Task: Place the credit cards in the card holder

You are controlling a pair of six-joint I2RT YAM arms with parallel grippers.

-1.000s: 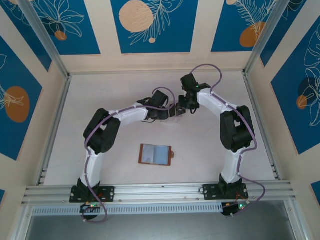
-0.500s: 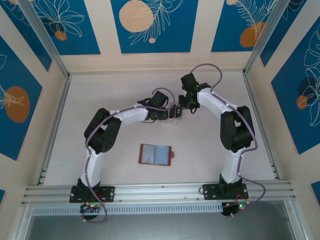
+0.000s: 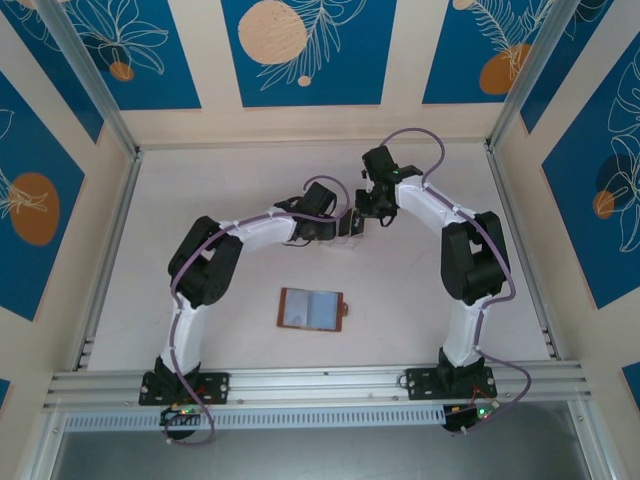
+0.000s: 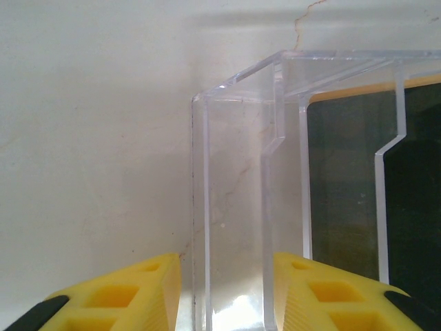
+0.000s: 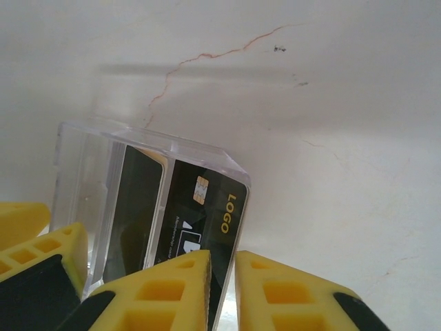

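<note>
As the left gripper [image 4: 224, 279] is clamping the stand [image 4: 234, 158], the right gripper [image 5: 224, 267], having edged closer, is closing on a black card [image 5: 200, 214]; the wallet [image 3: 311, 309] is lying open, well apart.

Brown card holder [image 3: 311, 309] lies open, flat — dark credit cards [image 5: 200, 210] sit upright in a clear stand [image 5: 83, 155].

Black credit card [image 5: 200, 221]: yellow "LOGO" lettering; smaller print illegible.
</note>
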